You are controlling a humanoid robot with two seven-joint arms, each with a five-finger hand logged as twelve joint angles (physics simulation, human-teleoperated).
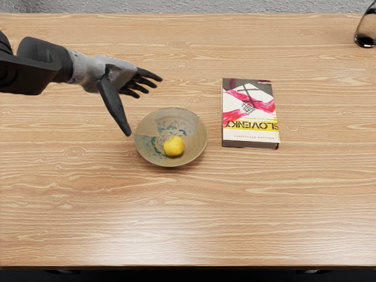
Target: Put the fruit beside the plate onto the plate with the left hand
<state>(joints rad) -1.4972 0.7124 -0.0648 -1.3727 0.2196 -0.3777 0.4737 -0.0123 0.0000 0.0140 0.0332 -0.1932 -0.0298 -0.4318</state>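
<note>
A small yellow fruit (174, 146) lies inside the shallow beige plate (194, 126), toward its front. My left hand (130, 94) hovers just up and left of the plate, fingers spread and empty, thumb pointing down toward the plate's left rim. Its dark arm enters from the left edge. The hand touches neither the fruit nor the plate.
A book (249, 112) with a red, white and yellow cover lies flat to the right of the plate. A dark glassy object (366, 29) shows at the top right corner. The wooden table (188, 217) stretches wide toward the front.
</note>
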